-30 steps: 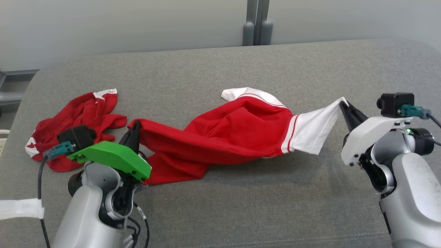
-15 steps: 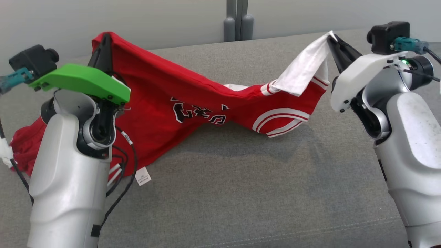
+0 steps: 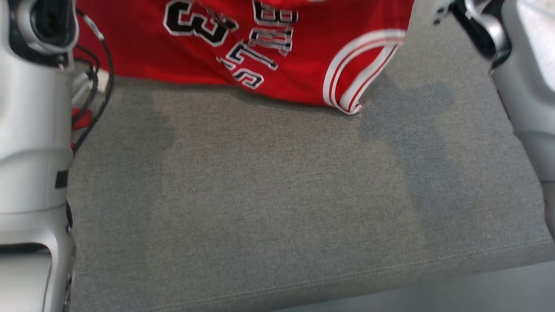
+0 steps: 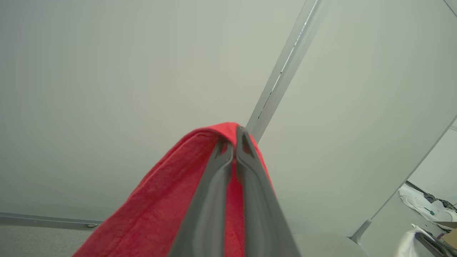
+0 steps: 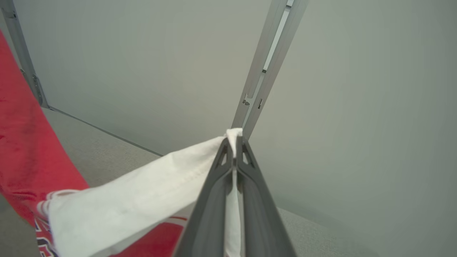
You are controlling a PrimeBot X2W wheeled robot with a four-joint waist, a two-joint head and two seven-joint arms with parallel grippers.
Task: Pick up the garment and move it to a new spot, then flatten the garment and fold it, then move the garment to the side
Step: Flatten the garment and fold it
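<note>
much bare cushion (image 3: pixel 277 195) by garment (image 3: pixel 299 65) hem

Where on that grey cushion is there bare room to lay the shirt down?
Bare: the cushion, from the hem of the shirt to the front seam, between left arm and right arm. Crowded: far left, by the cables.

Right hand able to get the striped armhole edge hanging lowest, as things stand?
Probably not. The right hand is shut on the white fabric of the jersey, so it has no free grip. The striped armhole edge hangs unobstructed over the grey cushion, but the hand would have to let go first.
</note>
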